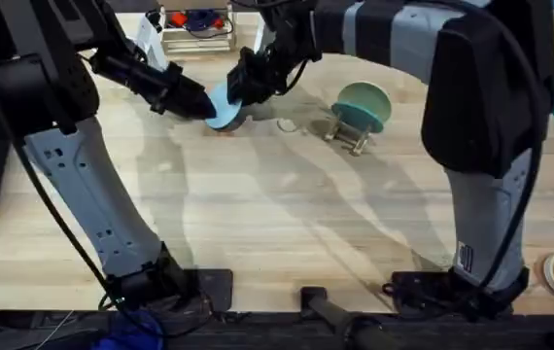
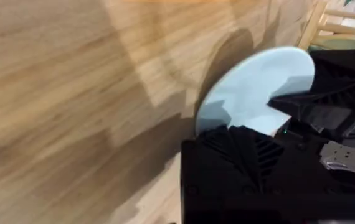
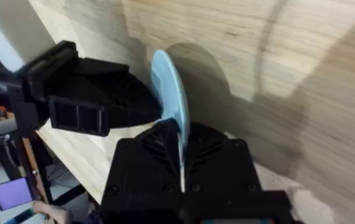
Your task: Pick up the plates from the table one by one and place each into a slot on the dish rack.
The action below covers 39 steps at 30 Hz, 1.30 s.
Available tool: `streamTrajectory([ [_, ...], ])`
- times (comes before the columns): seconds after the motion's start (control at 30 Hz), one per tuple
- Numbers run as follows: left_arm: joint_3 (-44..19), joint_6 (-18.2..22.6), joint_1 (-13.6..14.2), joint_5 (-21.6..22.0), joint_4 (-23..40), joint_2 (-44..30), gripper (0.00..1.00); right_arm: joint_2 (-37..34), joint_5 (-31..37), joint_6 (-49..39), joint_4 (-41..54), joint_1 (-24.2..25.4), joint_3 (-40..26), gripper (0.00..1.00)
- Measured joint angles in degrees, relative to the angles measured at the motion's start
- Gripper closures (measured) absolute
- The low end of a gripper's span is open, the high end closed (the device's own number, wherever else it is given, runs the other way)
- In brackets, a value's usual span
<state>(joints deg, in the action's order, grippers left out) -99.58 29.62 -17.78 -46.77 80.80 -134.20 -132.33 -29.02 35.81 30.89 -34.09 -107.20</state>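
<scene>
Looking down from overhead, I have both arms meeting over the far middle of the table point(image 1: 277, 224), and the light blue plate point(image 1: 223, 105) sits between the two grippers, raised on edge rather than lying flat. My left gripper point(image 1: 199, 103) comes in from the left side and my right gripper point(image 1: 241, 86) from behind and to the right, each touching the plate. In the right wrist view I see the plate point(image 3: 170, 99) nearly edge-on, a thin blue sliver standing up out of my own right jaws, which are closed down tight on its lower rim; the plate's face is turned toward the left gripper point(image 3: 141, 109), whose black fingers reach the disc from the side. In the left wrist view the same plate point(image 2: 252, 93) shows its broad pale face, tilted, with the tips of my left jaws only resting against it, the jaws shut with no plate between them; the right gripper's point(image 2: 289, 106) fingers overlap the disc's far edge. Well to the right of both sets of jaws, the mint-green plate point(image 1: 363, 102) already stands upright in the dish rack point(image 1: 348, 136), its face toward me and slightly leaning.
</scene>
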Motion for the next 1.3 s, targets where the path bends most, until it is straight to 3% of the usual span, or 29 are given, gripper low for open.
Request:
streamTrajectory([
  [0.17, -1.3, -0.2, 0.3, 2.4, 1.5, 1.9, 0.960, 0.0, -0.3, 0.0, 0.0, 0.0, 0.0, 0.970],
  [0.6, -2.5, -4.4, 0.3, 9.3, 1.5, 19.0, 0.960, 0.0, 1.6, -4.3, 2.4, 0.9, -6.2, 0.970],
  [1.03, -2.5, -11.5, 0.3, 20.1, 0.4, 31.7, 0.960, 0.0, 12.5, -17.2, 24.0, 1.0, -22.1, 0.970],
  [1.3, -2.5, -13.9, 0.4, 25.4, 0.0, 38.1, 0.960, 0.0, 16.2, -23.1, 31.9, 1.0, -31.4, 0.970],
])
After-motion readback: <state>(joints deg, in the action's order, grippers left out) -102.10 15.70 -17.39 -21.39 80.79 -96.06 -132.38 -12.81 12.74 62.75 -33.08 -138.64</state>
